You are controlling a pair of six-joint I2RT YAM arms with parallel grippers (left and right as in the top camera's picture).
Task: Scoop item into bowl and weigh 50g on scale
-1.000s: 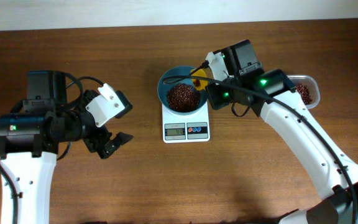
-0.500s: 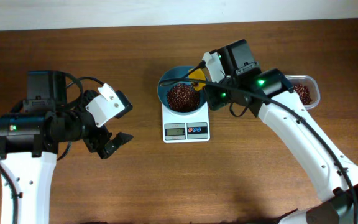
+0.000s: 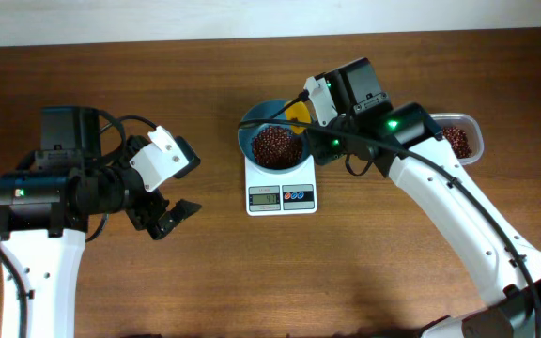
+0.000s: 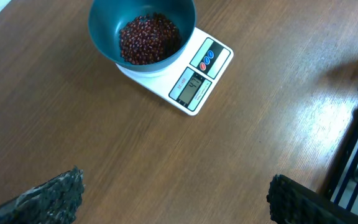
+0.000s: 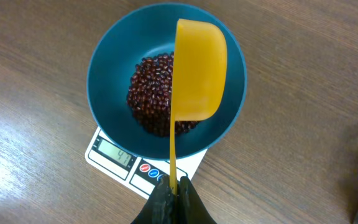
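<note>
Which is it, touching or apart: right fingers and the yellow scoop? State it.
Touching. Right wrist view: the right fingers pinch the yellow scoop by its thin handle.

left wrist view: the left gripper [image 4: 176, 182] shows only the tips of its two dark fingers [image 4: 51, 198]; the rest is cut off by the bottom edge. right wrist view: the round teal-blue bowl [image 5: 104, 74] hides most of the small white kitchen scale [image 5: 118, 158], whose digits are blurred, and the yellow plastic scoop [image 5: 197, 68] covers part of the dark red-brown beans [image 5: 148, 93]. overhead: the white right arm [image 3: 440, 188] hides part of the clear plastic tub [image 3: 478, 141].
</note>
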